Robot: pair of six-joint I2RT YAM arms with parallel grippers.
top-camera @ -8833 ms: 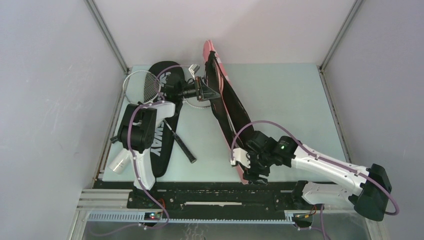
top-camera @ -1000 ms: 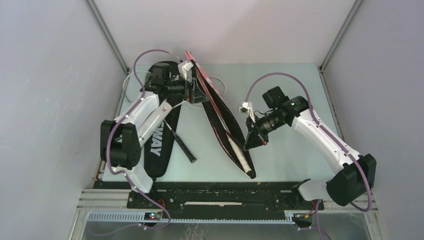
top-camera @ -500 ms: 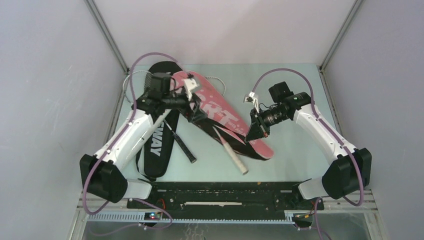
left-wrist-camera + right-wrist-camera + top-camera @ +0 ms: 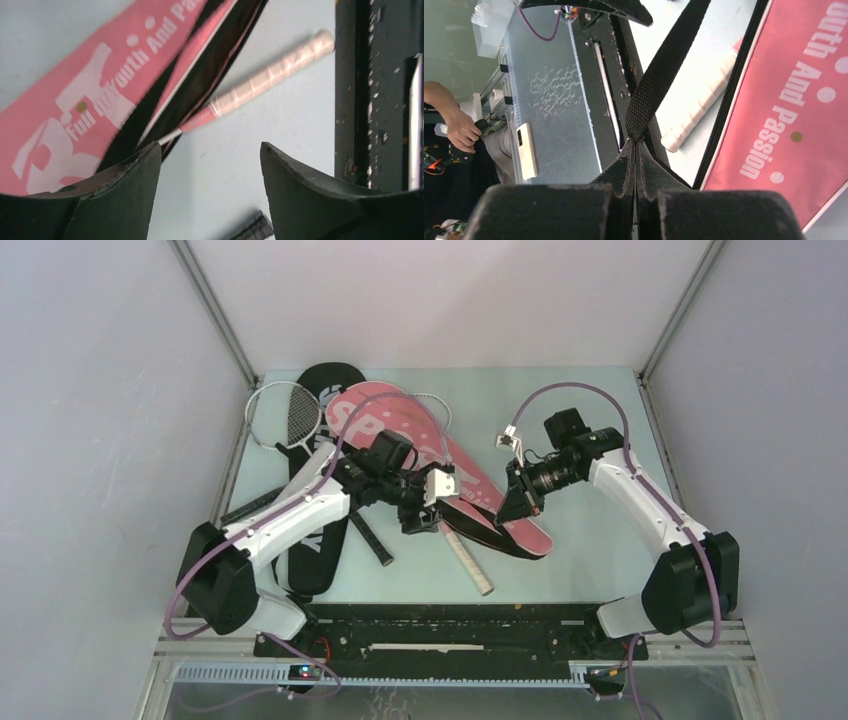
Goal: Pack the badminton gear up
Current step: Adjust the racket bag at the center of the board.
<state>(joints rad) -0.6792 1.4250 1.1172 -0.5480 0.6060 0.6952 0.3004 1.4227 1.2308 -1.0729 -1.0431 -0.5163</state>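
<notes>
The pink "SPORT" cover (image 4: 465, 472) lies flat across the middle of the table, seen also in the left wrist view (image 4: 75, 100). A racket's pale taped handle (image 4: 468, 562) pokes out of its near end. My left gripper (image 4: 422, 520) hovers open just left of that handle (image 4: 270, 75), with nothing between its fingers (image 4: 135, 195). My right gripper (image 4: 515, 508) is shut on the cover's black strap (image 4: 664, 75), at the cover's right edge (image 4: 794, 100). The black "CROSSWAY" cover (image 4: 325, 378) lies at the left, under my left arm. A white-framed racket (image 4: 283, 415) rests at the far left.
A black racket handle (image 4: 372, 542) lies beside the black cover. The black base rail (image 4: 355, 90) runs along the table's near edge. Past it, a phone (image 4: 526, 150) lies on the bench and a person's hand (image 4: 459, 130) shows. Grey walls close in both sides.
The pink cover has dropped from standing on edge to lying flat. My left gripper let go of it and swung toward the near side, beside the handle. The right gripper took hold of the strap.
</notes>
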